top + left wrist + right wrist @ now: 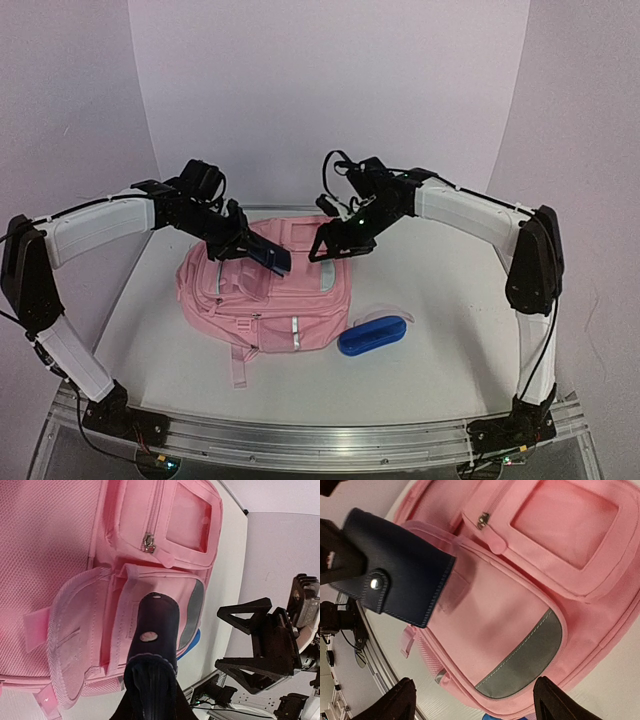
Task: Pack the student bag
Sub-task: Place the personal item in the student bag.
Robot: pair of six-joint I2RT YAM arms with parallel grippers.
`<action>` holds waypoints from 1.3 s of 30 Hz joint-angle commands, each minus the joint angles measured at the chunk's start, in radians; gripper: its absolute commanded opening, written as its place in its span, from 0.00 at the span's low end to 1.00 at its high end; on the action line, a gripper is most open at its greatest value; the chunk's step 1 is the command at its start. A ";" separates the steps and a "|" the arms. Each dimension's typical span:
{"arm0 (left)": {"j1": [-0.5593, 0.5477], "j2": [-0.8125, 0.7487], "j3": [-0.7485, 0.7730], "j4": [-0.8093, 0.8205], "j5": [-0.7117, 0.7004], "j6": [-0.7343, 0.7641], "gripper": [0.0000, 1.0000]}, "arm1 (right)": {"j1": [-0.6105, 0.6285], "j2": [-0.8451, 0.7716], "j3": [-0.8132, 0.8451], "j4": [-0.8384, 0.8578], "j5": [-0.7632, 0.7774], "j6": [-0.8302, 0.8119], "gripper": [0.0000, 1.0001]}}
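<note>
The pink student bag (270, 295) lies flat on the table, front up, with zip pockets and grey reflective strips; it fills the left wrist view (60, 555) and the right wrist view (530, 580). My left gripper (255, 250) is shut on a dark navy wallet (270, 256) with a snap button, held just above the bag's upper front pocket; the wallet shows in the left wrist view (152, 645) and the right wrist view (395, 570). My right gripper (335, 245) is open and empty, hovering over the bag's upper right, its fingertips (400, 700) spread wide.
A blue case (372, 334) with a clear lid lies on the table to the right of the bag. The right arm (270, 645) shows at the side of the left wrist view. White walls close in the table at the back and sides.
</note>
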 commanded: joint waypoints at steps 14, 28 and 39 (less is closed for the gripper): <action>0.027 -0.096 0.006 -0.151 -0.082 0.097 0.00 | -0.019 0.140 -0.026 0.005 0.047 0.120 0.61; 0.068 -0.045 0.020 -0.205 -0.093 0.186 0.00 | -0.096 0.153 -0.066 0.012 -0.102 0.058 0.00; 0.064 0.059 0.047 -0.221 -0.096 0.276 0.00 | -0.118 0.170 -0.062 0.033 -0.408 -0.029 0.00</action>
